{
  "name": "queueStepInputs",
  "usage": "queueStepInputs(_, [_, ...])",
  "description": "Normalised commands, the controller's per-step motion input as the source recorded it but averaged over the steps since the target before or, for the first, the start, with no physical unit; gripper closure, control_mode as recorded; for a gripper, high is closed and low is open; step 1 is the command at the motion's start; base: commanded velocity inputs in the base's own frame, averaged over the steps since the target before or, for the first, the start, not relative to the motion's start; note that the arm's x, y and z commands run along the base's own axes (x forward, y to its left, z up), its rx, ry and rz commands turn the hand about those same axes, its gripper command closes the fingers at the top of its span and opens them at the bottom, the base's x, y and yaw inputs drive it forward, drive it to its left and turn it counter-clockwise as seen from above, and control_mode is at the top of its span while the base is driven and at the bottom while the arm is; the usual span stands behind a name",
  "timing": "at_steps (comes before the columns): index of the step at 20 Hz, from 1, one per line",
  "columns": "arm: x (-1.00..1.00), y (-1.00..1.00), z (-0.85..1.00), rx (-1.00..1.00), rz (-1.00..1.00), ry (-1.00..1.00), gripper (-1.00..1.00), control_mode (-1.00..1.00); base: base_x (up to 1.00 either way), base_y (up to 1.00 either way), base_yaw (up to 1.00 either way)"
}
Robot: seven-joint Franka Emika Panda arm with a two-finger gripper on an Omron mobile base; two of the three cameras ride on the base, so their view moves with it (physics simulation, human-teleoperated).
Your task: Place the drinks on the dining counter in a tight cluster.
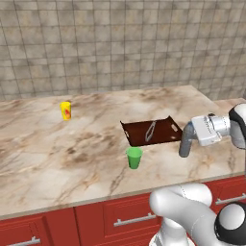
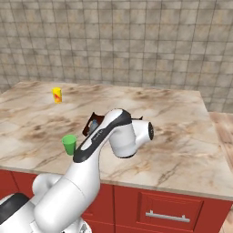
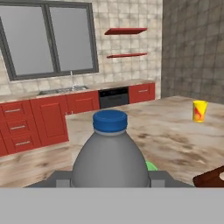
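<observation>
**Grey bottle held above the counter**

While the gripper (image 1: 184, 144) hangs over the marbled counter's (image 1: 57, 144) right part, its jaws pinch a grey bottle (image 3: 109, 162) with a blue cap. Nearby lie a dark tray (image 1: 151, 131) and green cup (image 1: 134, 157); a yellow cup (image 1: 66, 110) stands far left.

Green cup (image 1: 134, 157) and dark tray (image 1: 152, 131) crowd the counter's (image 1: 57, 149) middle.

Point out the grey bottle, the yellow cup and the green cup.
Grey bottle (image 3: 109, 164): hand view, on its grey shoulder below the blue cap.
Yellow cup (image 1: 66, 111): left base view, on the middle of its side.
Green cup (image 1: 134, 158): left base view, on its outer wall.
</observation>
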Motion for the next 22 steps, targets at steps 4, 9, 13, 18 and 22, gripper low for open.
queueStepInputs(4, [0.00,0.00,0.00,0.00,0.00,0.00,1.00,1.00,0.11,0.00,0.00])
queueStepInputs(9, [0.45,-0.01,-0.19,0.00,0.00,0.09,1.00,-1.00,0.00,0.00,0.00])
queueStepInputs(13, [0.42,0.01,-0.33,0.10,0.00,0.21,1.00,-1.00,0.00,0.00,0.00])
queueStepInputs(18, [0.27,0.02,-0.43,0.13,0.00,0.21,1.00,-1.00,0.00,0.00,0.00])
queueStepInputs(22, [0.17,0.05,-0.38,0.02,0.00,0.06,1.00,-1.00,0.00,0.00,0.00])
